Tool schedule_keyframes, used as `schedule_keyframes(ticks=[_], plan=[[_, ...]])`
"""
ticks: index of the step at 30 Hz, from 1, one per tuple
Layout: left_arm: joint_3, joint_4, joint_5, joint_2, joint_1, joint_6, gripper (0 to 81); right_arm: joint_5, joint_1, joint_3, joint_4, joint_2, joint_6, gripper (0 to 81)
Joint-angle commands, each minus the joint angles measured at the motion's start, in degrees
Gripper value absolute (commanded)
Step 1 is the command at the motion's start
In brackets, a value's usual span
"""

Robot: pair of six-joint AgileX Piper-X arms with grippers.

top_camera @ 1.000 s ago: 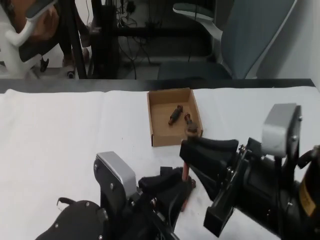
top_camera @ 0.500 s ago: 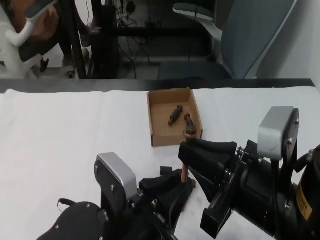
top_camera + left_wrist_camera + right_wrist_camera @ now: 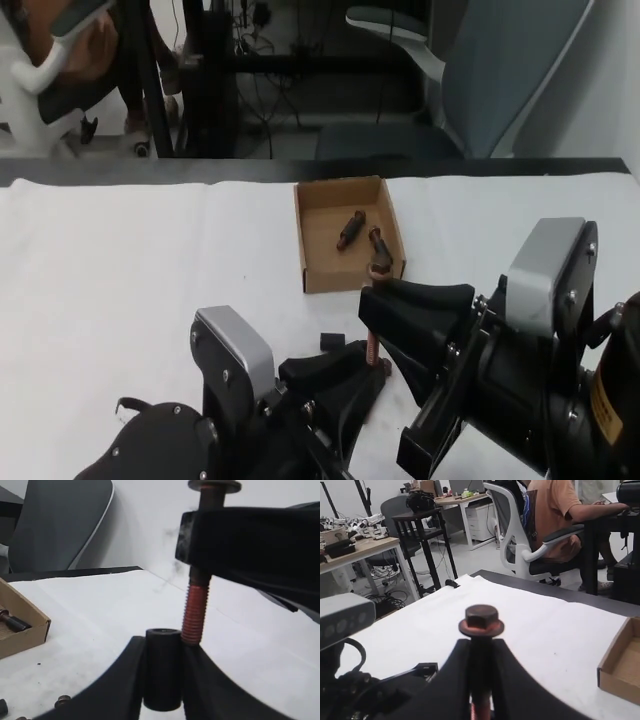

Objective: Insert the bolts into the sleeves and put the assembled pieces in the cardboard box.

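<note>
The left gripper (image 3: pixel 164 654) is clamped on a short black cylindrical sleeve (image 3: pixel 162 672). It holds the sleeve upright between its two curved black fingers (image 3: pixel 131 670), with the open bore facing up just above the fingertips. From behind the arms, this gripper (image 3: pixel 345 362) sits low over the bench at the near edge.

The right gripper (image 3: pixel 480 652) comes in from the other side and is closed around a copper-red threaded bolt (image 3: pixel 194 615) with a dark, flanged hexagonal head. The bolt stands vertical, head up, gripped on its dark upper shank so the head clears the fingers and the reddish thread hangs below them. From the left wrist, the thread's lower end is level with the sleeve's top rim and right beside it, against the outside. It is not down in the bore.

A small black piece (image 3: pixel 330 341) lies on the white cloth (image 3: pixel 120 290) covering the bench, just beside the two grippers.

Farther out, toward the far edge of the cloth, sits the open brown cardboard box (image 3: pixel 345 279). Two assembled pieces (image 3: pixel 350 230) lie on its floor, close together towards the right-hand wall.
</note>
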Motion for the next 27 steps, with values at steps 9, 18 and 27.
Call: schedule_keyframes(ticks=[9, 18, 27], plan=[[-0.29, -0.89, 4.85, -0.32, -0.28, -0.03, 1.7, 1.62, -0.10, 0.22, -4.01, 0.14, -0.72, 0.4], [-0.28, -1.61, 3.54, -0.32, -0.43, -0.03, 1.7, 3.09, -0.10, 0.22, -2.45, 0.19, -1.50, 0.4], [-0.42, -2.48, 1.48, -0.32, -0.14, 0.89, 1.7, 2.24, 0.32, 0.22, 0.09, 0.19, 1.03, 0.4]])
